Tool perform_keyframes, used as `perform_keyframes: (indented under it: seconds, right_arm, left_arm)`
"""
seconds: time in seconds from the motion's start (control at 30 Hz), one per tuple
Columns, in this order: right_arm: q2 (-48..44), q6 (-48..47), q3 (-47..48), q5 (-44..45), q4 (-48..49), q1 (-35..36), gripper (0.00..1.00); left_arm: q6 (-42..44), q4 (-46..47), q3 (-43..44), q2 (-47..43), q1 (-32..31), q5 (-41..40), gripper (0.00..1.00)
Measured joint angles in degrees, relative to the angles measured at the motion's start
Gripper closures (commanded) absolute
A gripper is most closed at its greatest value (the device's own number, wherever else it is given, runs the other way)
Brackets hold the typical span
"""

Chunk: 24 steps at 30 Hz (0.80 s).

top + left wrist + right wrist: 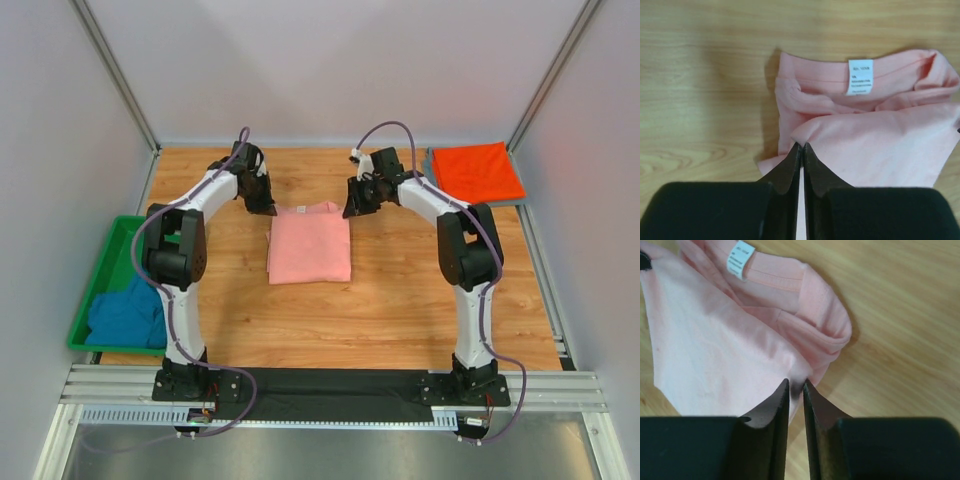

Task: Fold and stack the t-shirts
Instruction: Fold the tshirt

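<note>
The salmon-pink t-shirt (310,245) lies folded into a rectangle at the middle of the wooden table, collar end at the far side. My left gripper (262,205) is at its far left corner, and in the left wrist view the gripper (801,145) is shut with a pucker of the pink cloth (880,140) pinched at its tips. My right gripper (355,205) is at the far right corner. Its jaws (796,382) stand a sliver apart with a fold of the pink cloth (715,350) between them. A white label (860,76) shows inside the collar.
A bright orange-red t-shirt (478,170) lies flat at the far right on a grey one (432,168) whose edge shows beneath it. A teal-blue t-shirt (125,318) lies crumpled in the green bin (105,265) at the left. Walls enclose the table.
</note>
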Motion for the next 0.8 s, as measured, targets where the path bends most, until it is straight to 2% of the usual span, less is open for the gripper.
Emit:
perform_keyframes:
  seconds: [0.07, 0.13, 0.17, 0.33, 0.43, 0.47, 0.57, 0.67, 0.8]
  right_arm:
    - [2.8, 0.44, 1.77, 0.26, 0.76, -0.2, 0.56]
    - [4.57, 0.96, 3.54, 0.74, 0.39, -0.31, 0.5]
    - [4.96, 1.16, 4.44, 1.03, -0.24, -0.31, 0.46]
    - [4.13, 1.64, 10.36, 2.12, -6.71, -0.66, 0.45]
    - [0.37, 2.21, 9.03, 1.2, -11.26, -0.68, 0.55]
    - [-1.16, 2.58, 7.65, 0.42, -11.76, -0.68, 0.67]
    - [-6.78, 4.0, 1.01, -4.46, -13.27, -0.5, 0.89]
    - [-10.25, 4.96, -5.27, -10.34, -13.88, 0.42, 0.93]
    - [-10.75, 5.27, -11.58, -17.38, -13.46, 2.51, 0.91]
  left_arm:
    - [-0.76, 0.07, 2.34, 3.3, 0.42, -0.92, 0.74]
    - [-1.68, -1.73, 5.51, 6.32, 1.01, -1.33, 0.65]
    - [-1.97, -2.84, 7.3, 7.43, 1.16, -1.68, 0.63]
    - [-2.8, -8.04, 16.65, 9.31, 1.68, -5.57, 0.6]
    - [-3.15, -7.78, 17.94, 7.32, 1.84, -5.66, 0.62]
    - [-3.28, -7.63, 17.79, 6.51, 1.75, -5.09, 0.62]
    - [-3.43, -5.68, 16.09, 4.28, 1.03, -2.16, 0.62]
    - [-3.56, -3.19, 13.09, 3.06, -0.59, 1.64, 0.62]
    - [-3.56, -1.97, 9.94, 3.98, -2.6, 4.83, 0.62]
